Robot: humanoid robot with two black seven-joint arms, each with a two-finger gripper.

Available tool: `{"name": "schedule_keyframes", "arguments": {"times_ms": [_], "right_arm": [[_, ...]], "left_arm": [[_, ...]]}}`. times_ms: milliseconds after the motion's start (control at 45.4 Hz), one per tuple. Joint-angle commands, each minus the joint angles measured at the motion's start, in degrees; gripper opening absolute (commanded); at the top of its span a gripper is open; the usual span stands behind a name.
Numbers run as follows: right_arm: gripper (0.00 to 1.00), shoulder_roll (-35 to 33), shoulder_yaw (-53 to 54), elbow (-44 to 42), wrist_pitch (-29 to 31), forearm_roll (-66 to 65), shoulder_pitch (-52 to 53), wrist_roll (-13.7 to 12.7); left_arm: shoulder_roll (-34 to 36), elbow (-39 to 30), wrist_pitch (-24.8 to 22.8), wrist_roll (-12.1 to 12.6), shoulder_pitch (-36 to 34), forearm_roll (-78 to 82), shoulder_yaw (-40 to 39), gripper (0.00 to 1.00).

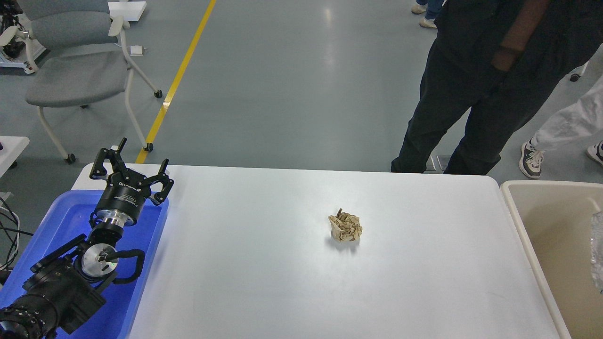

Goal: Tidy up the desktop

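Note:
The white desktop fills the middle of the head view. A crumpled brown paper ball lies on it, right of centre. My left gripper is open and empty, held above the far end of the blue tray at the table's left edge, far from the paper ball. My right gripper is out of view.
A beige white-rimmed bin stands at the table's right side, with a pale translucent thing at the frame's right edge over it. A person in dark clothes stands beyond the far right corner. A grey chair stands at the back left.

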Motion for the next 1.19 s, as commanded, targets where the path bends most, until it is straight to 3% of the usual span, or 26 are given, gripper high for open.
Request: {"name": "schedule_keyframes", "arguments": {"times_ms": [0, 374, 595, 793, 969, 1167], "right_arm": [[1.0, 0.06, 0.08, -0.08, 0.27, -1.57, 0.7, 0.03], [1.0, -3.98, 2.8, -0.08, 0.27, -1.31, 8.78, 0.03], [1.0, -5.74, 17.99, 1.41, 1.76, -0.69, 13.79, 0.2], [1.0, -8.55, 32.15, 6.15, 14.84, -0.69, 15.64, 0.2], [1.0, -8.64, 33.48, 11.33, 29.17, -0.69, 16.52, 0.2], [1.0, -8.55, 33.3, 18.63, 37.18, -0.69, 15.38, 0.2]], "left_arm": [[0.0, 0.0, 0.01, 0.0, 0.0, 0.0, 0.0, 1.0], [0.0, 0.0, -0.08, 0.08, 0.0, 0.0, 0.0, 1.0], [0.0, 0.0, -0.08, 0.08, -0.09, 0.0, 0.0, 1.0], [0.0, 0.0, -0.08, 0.0, -0.09, 0.0, 0.0, 1.0], [0.0, 0.0, -0.08, 0.08, -0.09, 0.0, 0.0, 1.0], [0.0, 0.0, -0.08, 0.08, -0.09, 0.0, 0.0, 1.0]]}}
